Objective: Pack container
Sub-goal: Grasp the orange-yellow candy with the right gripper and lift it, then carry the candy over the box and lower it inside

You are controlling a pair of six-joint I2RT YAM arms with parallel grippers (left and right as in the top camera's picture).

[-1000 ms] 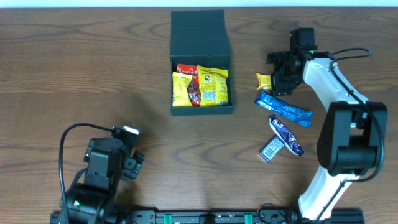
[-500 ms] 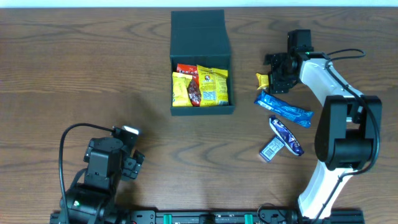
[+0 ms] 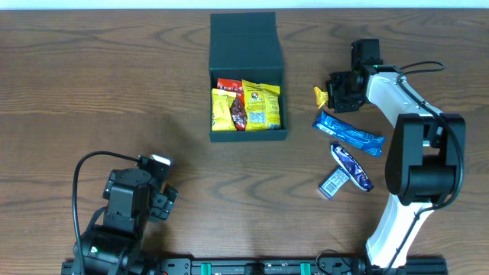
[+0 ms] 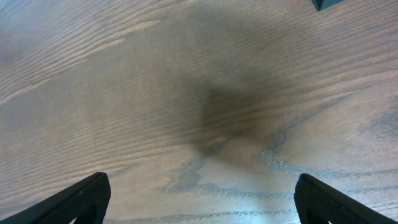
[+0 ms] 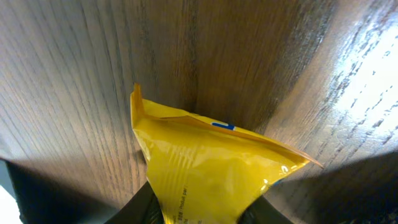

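The container [image 3: 248, 136] is a dark teal box with its flap lid folded back, holding yellow and red snack packets [image 3: 246, 107]. To its right, my right gripper [image 3: 336, 93] is closed around a small yellow snack packet [image 3: 322, 97] low over the table. In the right wrist view that yellow packet [image 5: 205, 162] fills the space between the dark fingers [image 5: 140, 208], which press on both its sides. My left gripper [image 3: 159, 198] rests at the front left, far from the box, and its fingers [image 4: 81, 199] stand wide apart over bare wood.
Two blue snack bars [image 3: 348, 132] [image 3: 351, 166] and a small pale packet [image 3: 333, 184] lie on the table in front of the right gripper. The right arm's white links run along the right side toward the front edge.
The right gripper's fingers have closed in on the yellow packet and moved slightly down. The left arm has not moved.
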